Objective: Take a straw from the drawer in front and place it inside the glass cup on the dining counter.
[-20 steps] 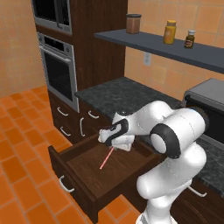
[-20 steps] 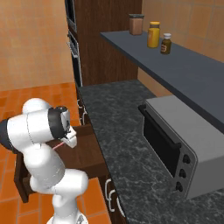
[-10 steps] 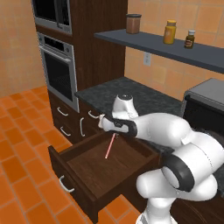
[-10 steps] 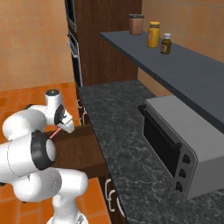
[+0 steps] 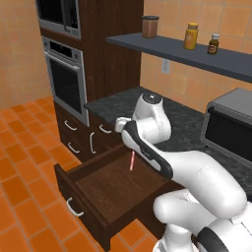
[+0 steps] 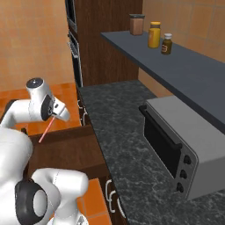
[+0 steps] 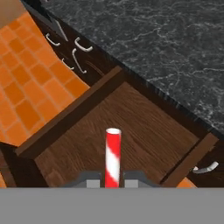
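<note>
1. While the gripper (image 7: 112, 180) is clamped on the straw (image 7: 112, 157), it hangs above the open drawer (image 5: 106, 189).
2. Straw's long axis runs down from the fingertips toward the drawer floor, clear of the wood.
3. Judging by that, lifting straight up would free it.
</note>
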Controlling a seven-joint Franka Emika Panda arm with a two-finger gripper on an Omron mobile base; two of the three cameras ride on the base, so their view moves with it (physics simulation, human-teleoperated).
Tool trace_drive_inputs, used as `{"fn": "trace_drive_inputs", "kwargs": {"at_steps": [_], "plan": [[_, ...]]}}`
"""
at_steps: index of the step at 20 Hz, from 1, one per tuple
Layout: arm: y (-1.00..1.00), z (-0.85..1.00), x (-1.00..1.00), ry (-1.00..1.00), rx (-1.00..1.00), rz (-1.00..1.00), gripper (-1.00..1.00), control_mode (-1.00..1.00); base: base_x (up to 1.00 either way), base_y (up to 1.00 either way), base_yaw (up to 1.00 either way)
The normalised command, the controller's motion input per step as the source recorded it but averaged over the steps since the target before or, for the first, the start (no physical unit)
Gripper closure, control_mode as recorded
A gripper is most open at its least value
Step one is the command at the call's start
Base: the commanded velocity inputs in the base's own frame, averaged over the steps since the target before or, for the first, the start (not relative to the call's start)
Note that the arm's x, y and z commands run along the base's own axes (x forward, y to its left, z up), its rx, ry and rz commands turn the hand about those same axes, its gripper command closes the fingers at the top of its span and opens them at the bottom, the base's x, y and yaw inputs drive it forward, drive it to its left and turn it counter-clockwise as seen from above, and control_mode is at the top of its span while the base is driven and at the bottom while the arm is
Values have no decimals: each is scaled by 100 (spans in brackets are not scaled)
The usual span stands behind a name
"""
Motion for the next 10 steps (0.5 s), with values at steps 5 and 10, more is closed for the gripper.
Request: {"fn": "trace_drive_inputs", "kwargs": {"at_steps": [5,10], "plan": [[-29,22,-29,-4,7,5,100,-100,0,0,0],[-2,0,-4,0,0,0,100,100,-71,5,1]]}}
